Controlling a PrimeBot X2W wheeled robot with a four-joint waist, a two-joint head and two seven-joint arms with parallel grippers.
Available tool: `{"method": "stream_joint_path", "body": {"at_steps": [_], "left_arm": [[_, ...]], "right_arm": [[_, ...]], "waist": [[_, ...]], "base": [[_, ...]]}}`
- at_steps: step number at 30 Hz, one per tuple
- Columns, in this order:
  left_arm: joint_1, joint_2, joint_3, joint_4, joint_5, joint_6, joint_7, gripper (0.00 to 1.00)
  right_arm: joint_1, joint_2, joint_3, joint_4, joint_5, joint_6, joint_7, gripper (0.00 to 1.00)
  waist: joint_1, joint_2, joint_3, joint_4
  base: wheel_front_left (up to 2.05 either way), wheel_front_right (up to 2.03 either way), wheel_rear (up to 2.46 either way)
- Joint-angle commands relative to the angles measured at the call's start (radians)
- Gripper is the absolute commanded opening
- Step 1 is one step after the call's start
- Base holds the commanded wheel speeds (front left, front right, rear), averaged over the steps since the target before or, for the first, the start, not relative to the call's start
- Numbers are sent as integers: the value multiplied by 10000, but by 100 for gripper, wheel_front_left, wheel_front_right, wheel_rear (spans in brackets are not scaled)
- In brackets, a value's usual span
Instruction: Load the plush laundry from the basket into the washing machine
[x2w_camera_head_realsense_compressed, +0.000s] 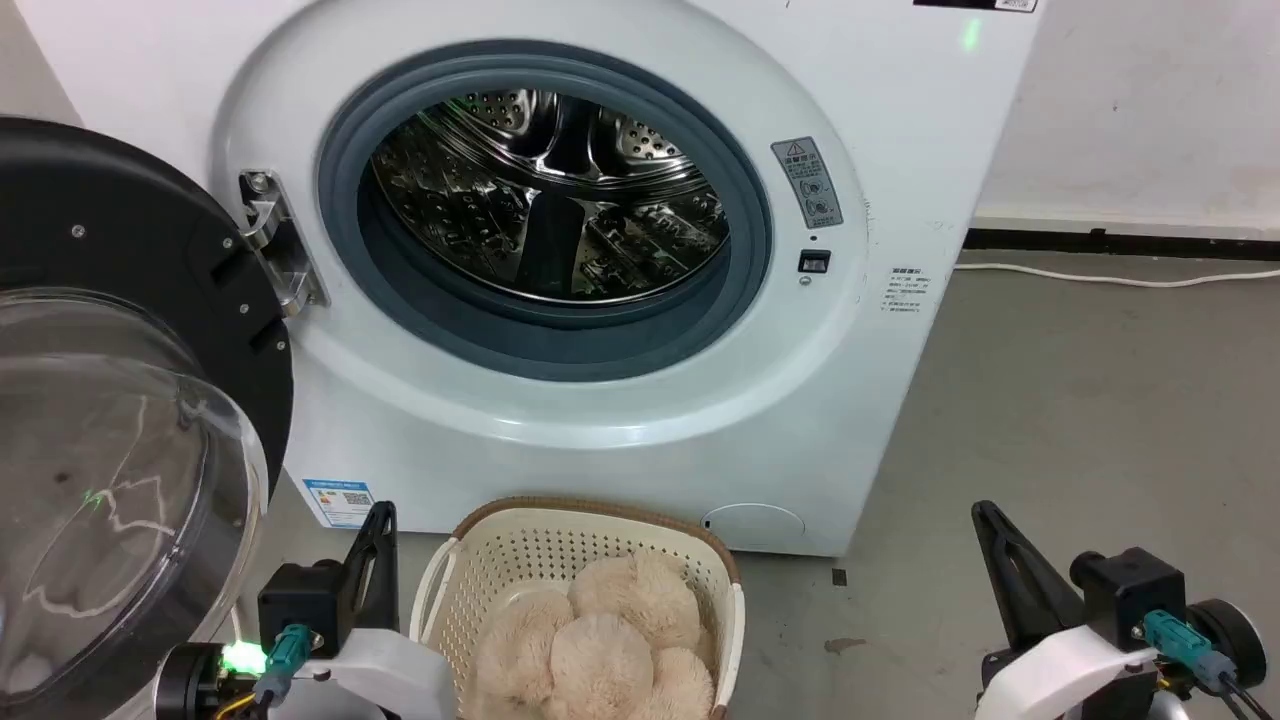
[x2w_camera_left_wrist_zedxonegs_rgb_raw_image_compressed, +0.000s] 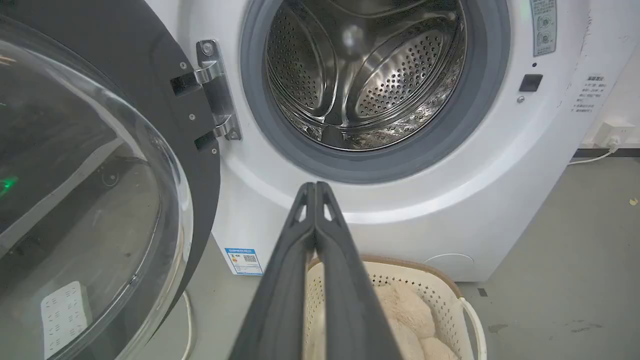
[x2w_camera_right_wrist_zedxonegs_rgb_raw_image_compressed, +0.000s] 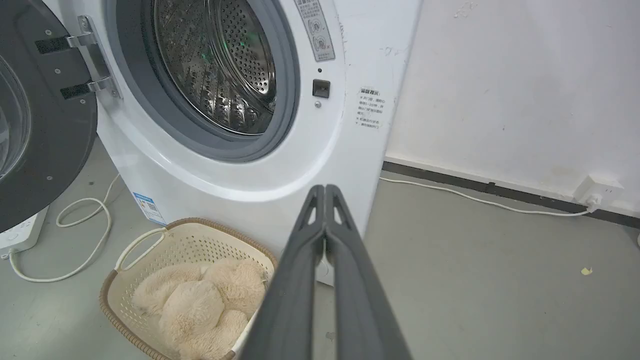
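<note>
White front-loading washing machine (x2w_camera_head_realsense_compressed: 620, 450), perforated steel drum (x2w_camera_head_realsense_compressed: 550, 200) open to view, black-rimmed clear domed door (x2w_camera_head_realsense_compressed: 130, 400) swung wide at left. Cream perforated plastic basket (x2w_camera_head_realsense_compressed: 530, 560), brown rim, on grey floor (x2w_camera_head_realsense_compressed: 1050, 420) at washer's foot. Beige long-pile plush laundry (x2w_camera_head_realsense_compressed: 600, 650) heaped inside basket. Left gripper (x2w_camera_left_wrist_zedxonegs_rgb_raw_image_compressed: 315, 187): fingers pressed together, gripping nothing, clear of washer. Right gripper (x2w_camera_right_wrist_zedxonegs_rgb_raw_image_compressed: 325, 190): likewise pressed together, holding nothing. Head view: grippers flank basket. Right wrist view: white cord (x2w_camera_right_wrist_zedxonegs_rgb_raw_image_compressed: 85, 240) looped on floor beside basket, wall socket (x2w_camera_right_wrist_zedxonegs_rgb_raw_image_compressed: 597, 192).

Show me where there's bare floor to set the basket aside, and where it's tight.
Open grey floor lies right of the washing machine, bordered by the wall cable. Crowded: between the open door, the basket and the machine front. The drum is empty.
</note>
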Motion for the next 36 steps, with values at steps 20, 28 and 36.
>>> {"method": "stream_joint_path", "body": {"at_steps": [20, 28, 36], "left_arm": [[-92, -3, 32, -45, 28, -43, 5, 0], [-92, -3, 32, -45, 28, -43, 5, 0], [-92, -3, 32, -45, 28, -43, 5, 0]], "right_arm": [[-119, -20, 3, -45, -76, 8, 3, 0], [-119, -20, 3, -45, -76, 8, 3, 0], [-119, -20, 3, -45, -76, 8, 3, 0]], "waist": [[0, 0, 0, 0], [0, 0, 0, 0], [0, 0, 0, 0]], "base": [[0, 0, 0], [0, 0, 0], [0, 0, 0]]}}
